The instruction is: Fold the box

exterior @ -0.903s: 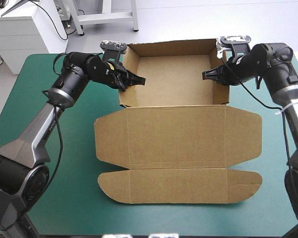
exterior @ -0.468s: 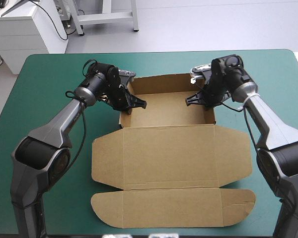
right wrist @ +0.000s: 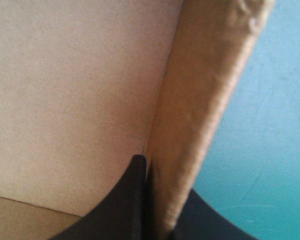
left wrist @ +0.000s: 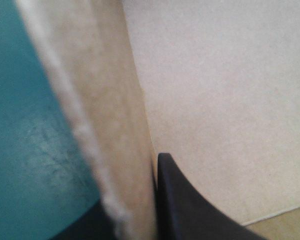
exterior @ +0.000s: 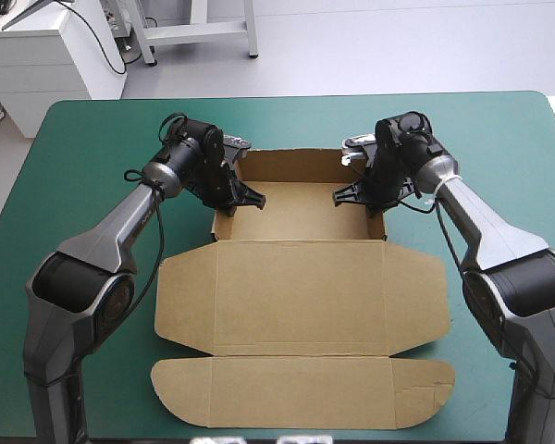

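The brown box [exterior: 296, 277] lies in the middle of the table as an open tray, its lid flat toward the near edge. My left gripper [exterior: 243, 196] is shut on the tray's left wall. In the left wrist view that wall [left wrist: 115, 125] runs between the left gripper [left wrist: 132, 190] fingers, one black finger [left wrist: 182, 205] inside the tray. My right gripper [exterior: 350, 192] is shut on the right wall. In the right wrist view the wall [right wrist: 200, 110] passes through the right gripper [right wrist: 162, 180], with one finger [right wrist: 125, 205] inside.
Teal-green cover [exterior: 83, 157] shows on both sides of the box and beyond its far wall. The lid's rounded front flap [exterior: 296, 393] reaches close to the table's near edge.
Both grippers have come toward the near edge and slightly left, each holding its side wall. The box has come down with them, and the tray looks narrower.
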